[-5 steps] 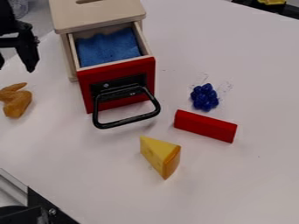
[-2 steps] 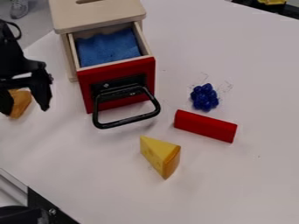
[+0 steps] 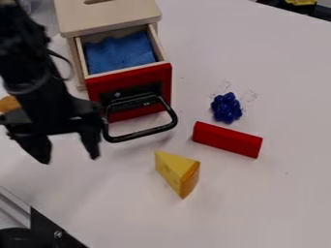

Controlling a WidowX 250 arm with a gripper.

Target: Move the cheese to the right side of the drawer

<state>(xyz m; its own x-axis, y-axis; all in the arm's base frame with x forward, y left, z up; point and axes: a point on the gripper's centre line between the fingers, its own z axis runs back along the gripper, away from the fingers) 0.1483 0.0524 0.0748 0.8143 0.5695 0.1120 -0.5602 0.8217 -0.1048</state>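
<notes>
The yellow cheese wedge (image 3: 176, 172) lies on the white table, in front of and a little to the right of the drawer handle. The wooden drawer box has its red-fronted drawer (image 3: 131, 91) pulled out, with a blue cloth (image 3: 119, 52) inside. My gripper (image 3: 69, 156) hangs at the left, in front of the drawer's left side and left of the cheese. Its two fingers are spread apart with nothing between them.
Right of the drawer are a bunch of blue grapes (image 3: 226, 107) and a red block (image 3: 227, 139). An orange-brown object (image 3: 8, 104) lies at the left edge, partly behind the arm. The black handle (image 3: 140, 133) juts out from the drawer front.
The arm has come in from the left edge, moving right and toward the front of the table. It now partly covers the orange-brown object. The cheese and drawer have not moved.
</notes>
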